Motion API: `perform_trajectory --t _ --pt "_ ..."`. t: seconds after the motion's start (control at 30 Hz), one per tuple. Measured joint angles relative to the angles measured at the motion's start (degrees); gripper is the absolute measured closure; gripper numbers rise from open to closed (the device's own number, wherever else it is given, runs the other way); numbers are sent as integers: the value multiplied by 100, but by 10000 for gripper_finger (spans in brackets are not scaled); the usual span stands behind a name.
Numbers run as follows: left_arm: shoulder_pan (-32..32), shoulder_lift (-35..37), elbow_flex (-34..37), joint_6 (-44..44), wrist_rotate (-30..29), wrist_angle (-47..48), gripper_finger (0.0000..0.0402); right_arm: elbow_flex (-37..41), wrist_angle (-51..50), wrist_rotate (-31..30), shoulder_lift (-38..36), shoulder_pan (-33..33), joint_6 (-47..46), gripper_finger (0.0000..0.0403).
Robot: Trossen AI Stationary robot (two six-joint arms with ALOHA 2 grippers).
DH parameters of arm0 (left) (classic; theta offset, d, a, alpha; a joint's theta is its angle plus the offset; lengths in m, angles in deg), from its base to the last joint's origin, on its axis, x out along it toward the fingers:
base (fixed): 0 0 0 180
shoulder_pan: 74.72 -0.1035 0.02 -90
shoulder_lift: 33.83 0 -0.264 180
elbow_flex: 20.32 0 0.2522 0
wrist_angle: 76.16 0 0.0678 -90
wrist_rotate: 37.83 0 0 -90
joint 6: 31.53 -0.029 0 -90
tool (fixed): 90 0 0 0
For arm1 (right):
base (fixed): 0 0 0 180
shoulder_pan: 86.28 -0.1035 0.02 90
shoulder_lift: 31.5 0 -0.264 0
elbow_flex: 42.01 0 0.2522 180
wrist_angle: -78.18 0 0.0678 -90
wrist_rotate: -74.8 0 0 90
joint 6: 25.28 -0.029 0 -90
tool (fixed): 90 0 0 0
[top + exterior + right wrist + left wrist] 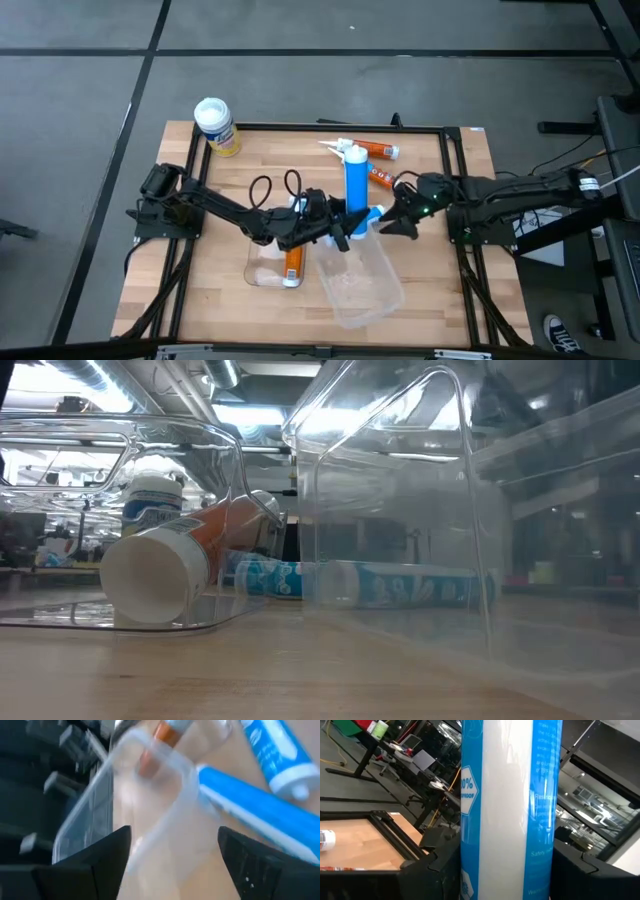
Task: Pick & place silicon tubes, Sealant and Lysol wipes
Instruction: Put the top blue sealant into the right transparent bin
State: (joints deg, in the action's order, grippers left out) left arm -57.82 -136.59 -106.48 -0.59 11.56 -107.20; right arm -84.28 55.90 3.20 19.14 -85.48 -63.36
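My left gripper [343, 224] is at the table's middle, shut on a blue and white tube [355, 180] with a white nozzle at its far end. My right gripper [393, 218] is open and empty just right of that tube, over a clear bin [365, 285]. A second blue tube [380, 585] lies flat on the table. An orange tube [292, 262] lies inside a clear tray [262, 272]. Two more orange tubes [376, 152] lie toward the far edge. The yellow Lysol wipes canister [216, 128] stands upright at the far left corner. My left gripper pinches the blue tube's body [510, 820] between its two fingers [435, 865], which lie across the tube. The fingers come roughly level from the table's left. The tube stands about upright in the hold; its lower end is in sight.
The clear bin shows large at the right of the low view [400, 510]. A black metal frame [455, 180] rims the wooden table. Bare wood lies at the near left [190, 290].
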Motion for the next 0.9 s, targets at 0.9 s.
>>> perform_trajectory --t 0.9 --pt "859 0 -2 895 -1530 603 193 -100 -2461 -722 -194 118 563 105"
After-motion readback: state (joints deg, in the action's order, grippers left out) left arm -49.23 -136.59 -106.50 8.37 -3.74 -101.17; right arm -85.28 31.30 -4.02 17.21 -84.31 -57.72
